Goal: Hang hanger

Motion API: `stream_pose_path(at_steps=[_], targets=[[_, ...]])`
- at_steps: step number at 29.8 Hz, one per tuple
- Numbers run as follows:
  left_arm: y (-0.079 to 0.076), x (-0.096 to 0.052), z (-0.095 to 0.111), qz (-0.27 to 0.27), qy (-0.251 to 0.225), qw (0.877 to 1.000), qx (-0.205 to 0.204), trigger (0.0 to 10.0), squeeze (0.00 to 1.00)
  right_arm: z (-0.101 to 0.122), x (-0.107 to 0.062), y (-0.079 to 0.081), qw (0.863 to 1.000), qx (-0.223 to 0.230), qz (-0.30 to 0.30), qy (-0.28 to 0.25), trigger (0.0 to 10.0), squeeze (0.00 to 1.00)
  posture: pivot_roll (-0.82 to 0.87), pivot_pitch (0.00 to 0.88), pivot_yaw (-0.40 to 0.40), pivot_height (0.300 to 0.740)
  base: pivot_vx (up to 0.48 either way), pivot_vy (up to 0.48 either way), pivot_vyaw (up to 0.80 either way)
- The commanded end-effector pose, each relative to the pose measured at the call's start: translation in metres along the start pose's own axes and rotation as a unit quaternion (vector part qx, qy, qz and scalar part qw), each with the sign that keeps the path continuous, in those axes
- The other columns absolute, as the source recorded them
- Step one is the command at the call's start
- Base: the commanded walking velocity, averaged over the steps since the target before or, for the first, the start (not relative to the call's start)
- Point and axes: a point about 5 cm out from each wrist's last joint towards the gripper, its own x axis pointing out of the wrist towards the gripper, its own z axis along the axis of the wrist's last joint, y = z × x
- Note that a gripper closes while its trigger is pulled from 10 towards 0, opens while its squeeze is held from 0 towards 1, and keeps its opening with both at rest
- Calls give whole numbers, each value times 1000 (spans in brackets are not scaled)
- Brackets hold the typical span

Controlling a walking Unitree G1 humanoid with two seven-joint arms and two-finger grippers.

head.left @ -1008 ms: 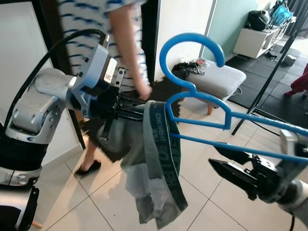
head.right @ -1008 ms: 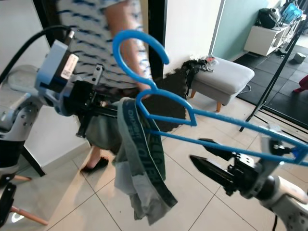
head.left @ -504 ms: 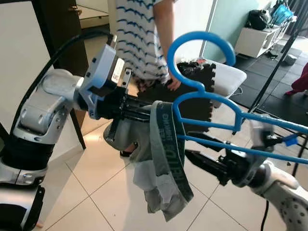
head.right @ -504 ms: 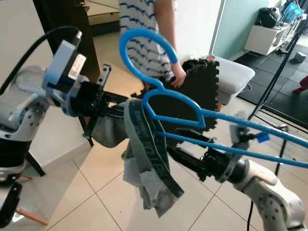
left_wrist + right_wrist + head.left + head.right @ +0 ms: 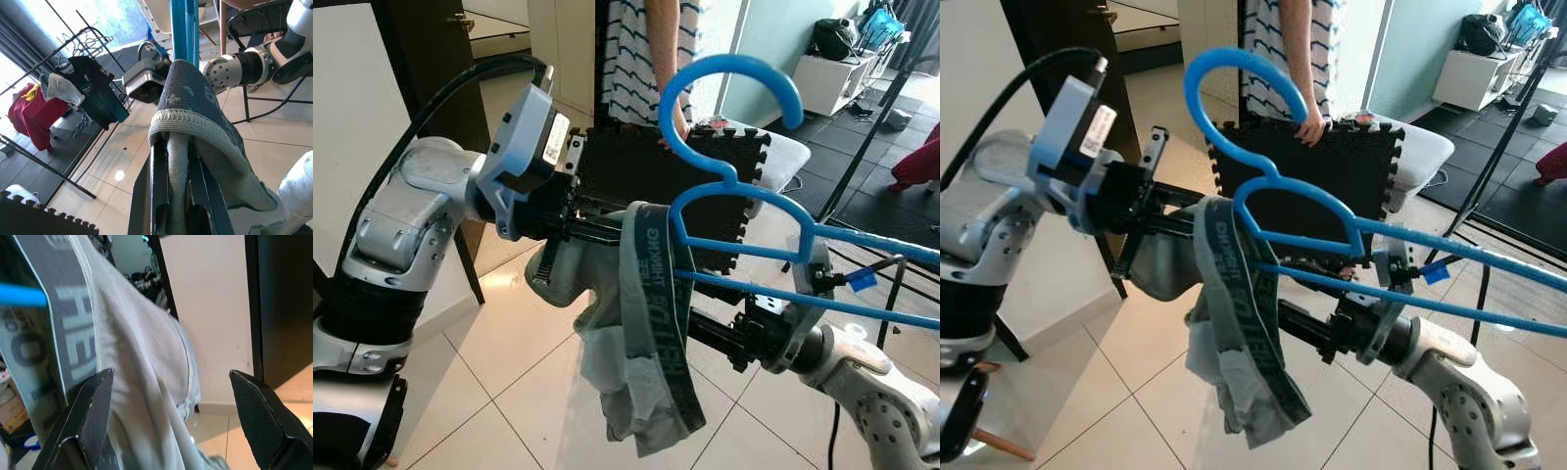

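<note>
Left end effector (image 5: pixel 607 232) clamped on grey underwear (image 5: pixel 646 323) draped over blue hanger (image 5: pixel 744 196); right end effector (image 5: pixel 171 416) spread wide beside fabric.

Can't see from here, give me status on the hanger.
Left claw shut on grey garment. Right claw open at garment. Blue hanger threaded through waistband, unhung. Person ahead.

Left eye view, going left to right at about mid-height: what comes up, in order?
Left arm → left gripper → grey garment → right gripper → right arm.
</note>
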Motion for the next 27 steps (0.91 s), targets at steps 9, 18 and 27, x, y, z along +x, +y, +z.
stream_pose_path(at_steps=[9,18,27], targets=[[1,4,2,-6,-6,1000,8,10000,0,17,-22,11,999,1,26,-33,10000,0,-19,30,-21,740,0,0,0],[1,7,5,-10,-11,1000,11,10000,0,11,-9,9,999,0,28,-29,10000,0,-16,32,-18,740,0,0,0],[2,7,7,-10,-14,1000,13,10000,0,6,0,2,1000,-6,9,-10,10000,0,-14,33,-19,740,0,0,0]])
